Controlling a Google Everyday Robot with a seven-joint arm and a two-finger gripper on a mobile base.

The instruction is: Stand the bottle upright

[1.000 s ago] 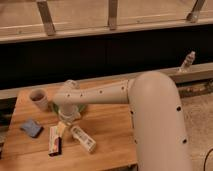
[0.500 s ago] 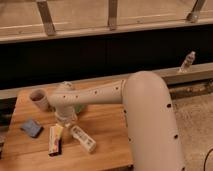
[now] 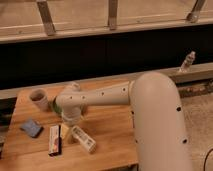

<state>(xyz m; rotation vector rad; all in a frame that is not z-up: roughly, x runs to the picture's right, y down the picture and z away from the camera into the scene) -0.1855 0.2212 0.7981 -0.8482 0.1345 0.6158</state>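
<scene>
A pale bottle (image 3: pixel 83 139) lies on its side on the wooden table (image 3: pixel 107 135), near the front, pointing to the front right. My gripper (image 3: pixel 70 120) hangs from the white arm (image 3: pixel 105 97) just above and to the left of the bottle's rear end. The wrist hides where it stands against the bottle.
A pale cup (image 3: pixel 39 99) stands at the table's back left. A blue sponge-like thing (image 3: pixel 31 128) and a flat snack bar (image 3: pixel 54 140) lie at the front left. Another small bottle (image 3: pixel 187 62) stands on the ledge at the far right. A dark wall runs behind the table.
The arm's wrist and elbow have shifted slightly over the table's left half. The gripper stays close to the lying bottle, which has not moved.
</scene>
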